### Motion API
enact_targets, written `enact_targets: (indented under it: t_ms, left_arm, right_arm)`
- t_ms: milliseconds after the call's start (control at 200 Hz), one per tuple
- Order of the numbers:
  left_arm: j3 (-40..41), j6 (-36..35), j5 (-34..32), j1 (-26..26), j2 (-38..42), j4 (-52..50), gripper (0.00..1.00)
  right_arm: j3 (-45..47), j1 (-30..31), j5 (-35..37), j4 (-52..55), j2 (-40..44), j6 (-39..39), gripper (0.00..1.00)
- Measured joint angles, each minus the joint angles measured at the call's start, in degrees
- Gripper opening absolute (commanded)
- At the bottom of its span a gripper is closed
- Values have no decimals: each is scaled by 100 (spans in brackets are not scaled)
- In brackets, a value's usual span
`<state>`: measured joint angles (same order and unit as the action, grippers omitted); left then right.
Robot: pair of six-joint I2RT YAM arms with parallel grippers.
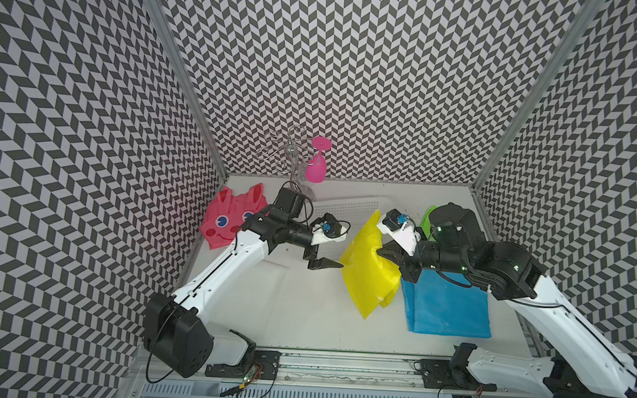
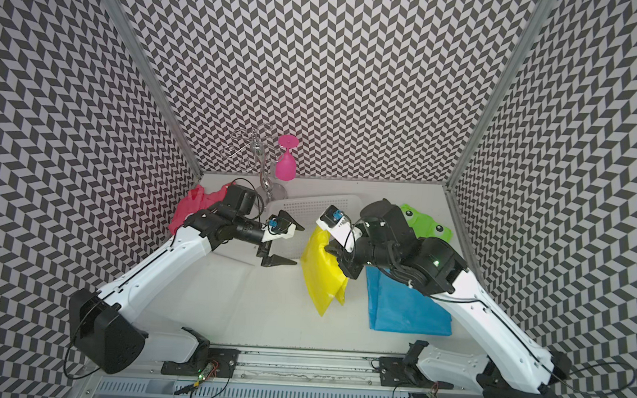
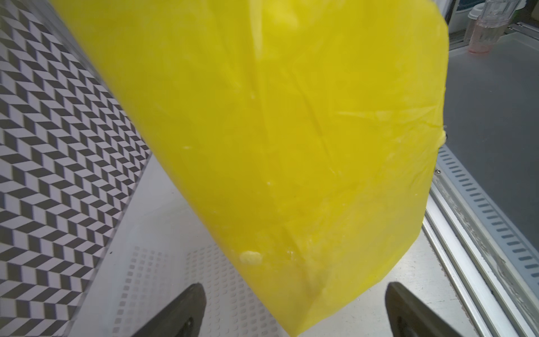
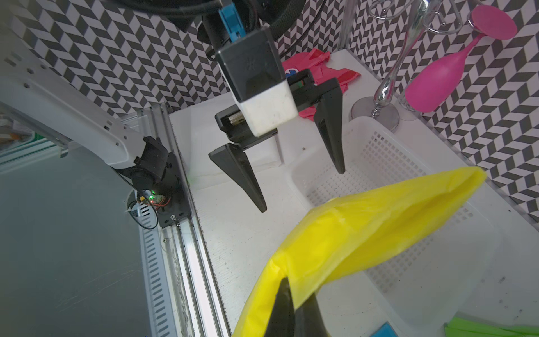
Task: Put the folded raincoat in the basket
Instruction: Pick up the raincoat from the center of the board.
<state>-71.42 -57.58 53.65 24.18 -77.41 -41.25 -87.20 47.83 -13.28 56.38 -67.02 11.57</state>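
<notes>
Running along the bench from its left edge. A pink folded raincoat with a cartoon bunny face (image 1: 226,221) is tucked in the back-left corner, nobody touching it. Just right of it, by the back edge, a chrome wire glass stand (image 1: 293,157) has a pink plastic goblet (image 1: 315,166) hanging upside down off it.

The left tool (image 1: 339,246) hovers over the left end of the white perforated plastic basket (image 1: 346,207), jaws spread wide with nothing in them. It points straight at the yellow folded plastic raincoat (image 1: 365,277) just beside it.

That yellow one is the piece in play. It hangs in the air, pinched at its right edge by the right tool (image 1: 381,252), which is clamped tight on the plastic. The top end is over the right part of the basket and the rest droops toward the front edge. The low corner looks clear of the bench, but I can't say for sure.

Right of that, a blue folded raincoat (image 1: 449,308) lies flat near the right edge, and a green frog-face raincoat (image 2: 426,222) sits in the back-right corner.

So I'd call this the carry step: picked up, not yet in. Next the load needs to go back and left until it's fully over the basket. Then it gets lowered so the floppy tail lands inside the rim before letting go. The left tool could catch the loose edge and help steer it.
</notes>
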Motion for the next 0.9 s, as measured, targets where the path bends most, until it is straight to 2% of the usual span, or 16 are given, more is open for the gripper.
enact_targets:
  t_ms: [376, 611, 901]
  left_arm:
    - [-264, 46, -52, -1353, 678, -365, 100]
    - [-262, 111, -46, -1624, 754, -450, 100]
    - [-393, 319, -55, -2100, 756, -785, 99]
  right_arm:
    - [-170, -2, -732, -1241, -1113, -302, 0]
    - [-503, -2, -960, -1930, -1543, -717, 0]
    - [-638, -4, -1346, -2997, -1589, -1386, 0]
